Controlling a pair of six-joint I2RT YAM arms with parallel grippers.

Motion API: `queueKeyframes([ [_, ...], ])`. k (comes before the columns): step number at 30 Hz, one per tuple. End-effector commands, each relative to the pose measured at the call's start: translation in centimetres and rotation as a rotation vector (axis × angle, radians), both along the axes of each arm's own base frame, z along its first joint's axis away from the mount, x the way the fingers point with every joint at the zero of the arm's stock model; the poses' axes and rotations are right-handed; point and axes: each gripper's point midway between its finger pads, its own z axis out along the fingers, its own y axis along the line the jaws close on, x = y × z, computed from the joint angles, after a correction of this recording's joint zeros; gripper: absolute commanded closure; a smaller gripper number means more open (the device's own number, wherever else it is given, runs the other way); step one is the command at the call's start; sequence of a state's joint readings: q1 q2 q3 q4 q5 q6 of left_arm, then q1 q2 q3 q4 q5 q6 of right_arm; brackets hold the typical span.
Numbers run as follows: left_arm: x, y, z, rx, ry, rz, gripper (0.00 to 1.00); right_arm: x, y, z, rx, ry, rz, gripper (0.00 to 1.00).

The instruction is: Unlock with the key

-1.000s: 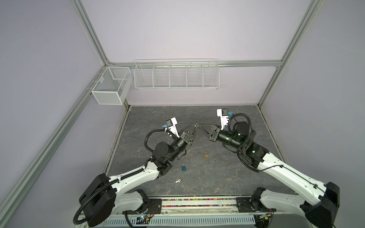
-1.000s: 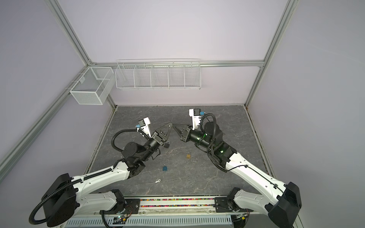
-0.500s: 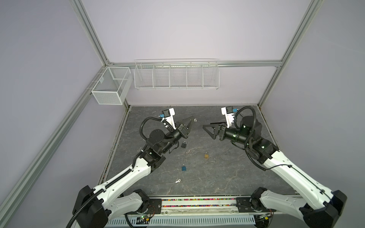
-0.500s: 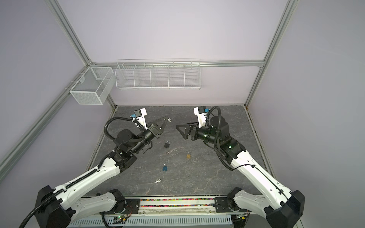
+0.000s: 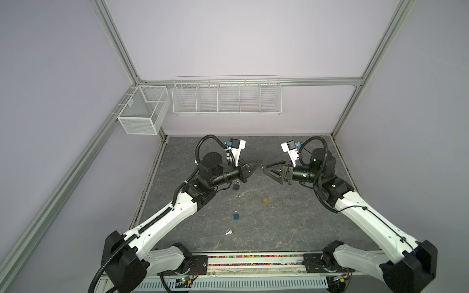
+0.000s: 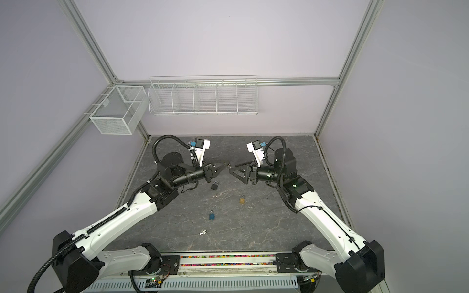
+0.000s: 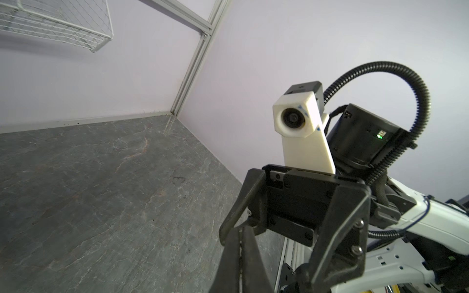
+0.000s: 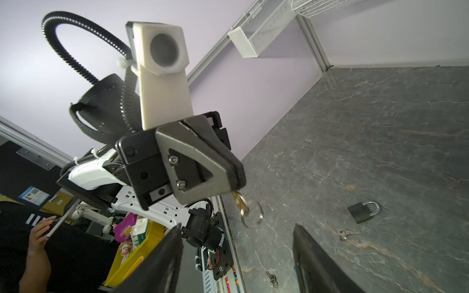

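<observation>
My left gripper (image 5: 259, 166) hangs above the middle of the table, shut on a brass key (image 8: 238, 200) with rings dangling from it. The left wrist view shows its fingers (image 7: 247, 256) pressed together and hides the key. My right gripper (image 5: 264, 169) faces it a short way off, open and holding nothing; the right wrist view has the key just beyond its spread fingers (image 8: 172, 243). A black padlock (image 5: 236, 186) lies on the table under the left gripper, and it shows in the right wrist view as well, the padlock (image 8: 363, 211) flat on the slate.
A gold padlock (image 5: 265, 200) and a blue padlock (image 5: 236, 215) lie nearer the front. Loose keys (image 5: 229, 232) lie by the front, and another small bunch of keys (image 8: 346, 233) lies beside the black padlock. Wire baskets (image 5: 225, 97) hang on the back wall.
A second ago both grippers met tip to tip with the right one shut. The right gripper has opened and drawn back. The left gripper swung away, then came back towards it, still shut.
</observation>
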State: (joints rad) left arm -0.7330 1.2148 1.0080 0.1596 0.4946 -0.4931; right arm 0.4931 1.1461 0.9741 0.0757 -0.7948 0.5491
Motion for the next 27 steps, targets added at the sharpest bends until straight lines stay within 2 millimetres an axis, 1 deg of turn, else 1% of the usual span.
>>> queueKeyframes([
  [1, -0.9, -0.4, 2.5, -0.041, -0.073, -0.072, 1.00, -0.9, 0.2, 0.5, 0.015, -0.072, 0.065, 0.46],
  [6, -1.6, -0.6, 3.0, -0.047, -0.089, -0.116, 1.00, -0.8, 0.0, 0.6, -0.006, -0.079, 0.064, 0.48],
  [8, -1.6, -0.5, 3.0, -0.040, -0.093, -0.108, 1.00, -1.0, 0.2, 1.0, 0.010, -0.074, 0.097, 0.53],
  [11, -1.8, -0.5, 3.1, -0.037, -0.095, -0.115, 1.00, -1.6, 0.4, 1.5, 0.024, -0.083, 0.147, 0.55],
  [15, -2.0, -0.6, 3.3, -0.045, -0.093, -0.132, 1.00, -2.0, 0.3, 2.0, 0.034, -0.109, 0.156, 0.60],
  [19, -2.2, -0.7, 3.5, -0.055, -0.095, -0.152, 1.00, -1.9, 0.2, 1.9, 0.024, -0.117, 0.151, 0.67],
  [24, -2.4, -0.8, 3.2, -0.054, -0.084, -0.164, 1.00, -2.0, 0.1, 2.3, 0.025, -0.134, 0.151, 0.69],
  [27, -2.5, -0.8, 3.1, -0.054, -0.081, -0.166, 1.00, -2.1, 0.1, 2.9, 0.035, -0.146, 0.153, 0.70],
])
